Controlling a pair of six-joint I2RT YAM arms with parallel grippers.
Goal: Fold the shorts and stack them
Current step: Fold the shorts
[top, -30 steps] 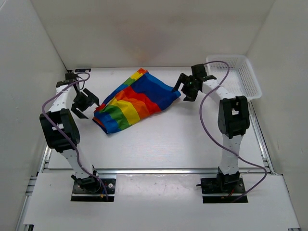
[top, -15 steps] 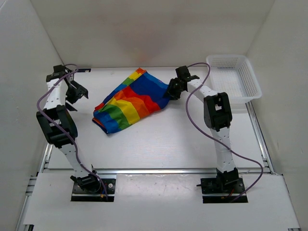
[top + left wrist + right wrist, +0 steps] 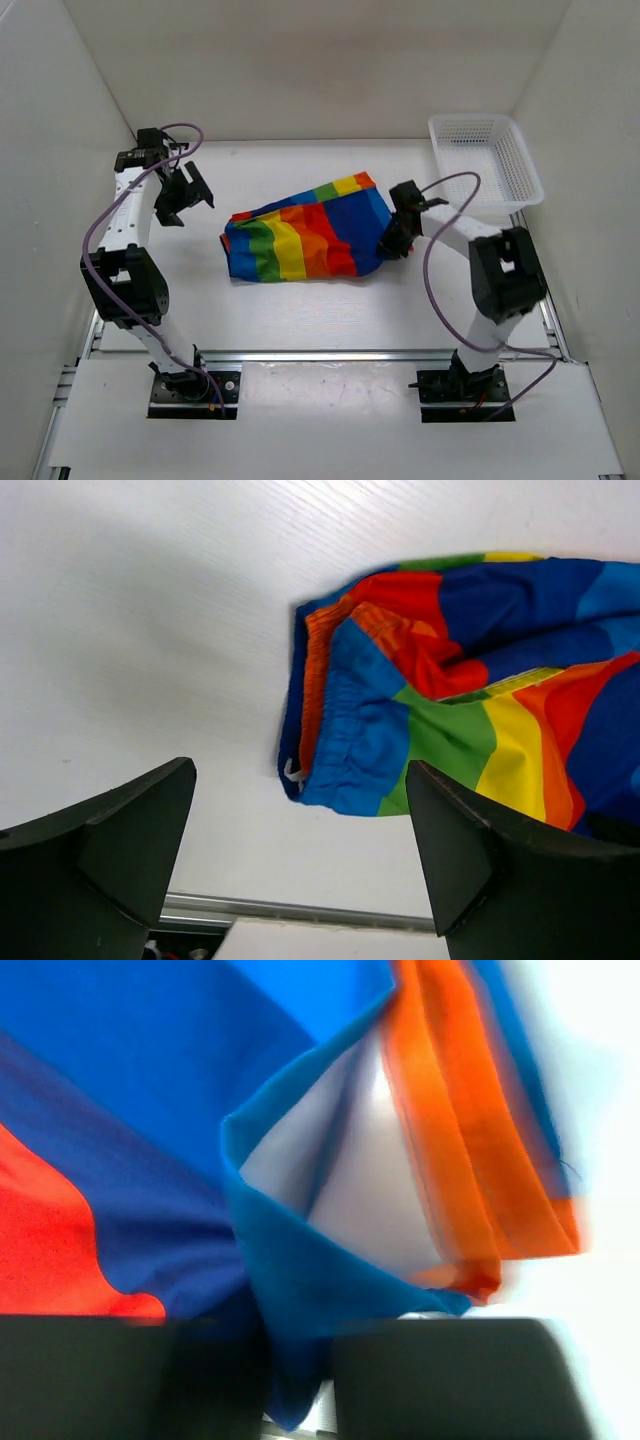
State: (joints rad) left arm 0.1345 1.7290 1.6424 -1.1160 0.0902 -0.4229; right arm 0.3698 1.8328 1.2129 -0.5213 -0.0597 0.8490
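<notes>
Shorts (image 3: 305,240) are lying mid-desk (image 3: 330,310), stretched roughly 9 to 3 o'clock, and they look bunched rather than flat. The right jaws are clamped on the blue cloth at the 3 o'clock edge. In the wrist view a fold of blue (image 3: 285,1290) can be seen disappearing between them, so it's a real pinch, though probably more than 1 layer is caught. The left jaws are spread wide with nothing held, hovering off the cloth at about 10 o'clock from it, and the elastic waistband (image 3: 345,730) is in plain sight below.

This reads as the straightening step before any fold gets made. To do it well, the waistband end should be pinned or pinched by the left jaws first. That way the pull from 3 o'clock puts tension in the cloth instead of the whole lot being dragged along. The pull is best kept low and slow, since a shallow pinch could be lost. Wrinkles in the middle should be smoothed out before anything is folded. The basket (image 3: 487,150) at 1 o'clock isn't needed yet.
</notes>
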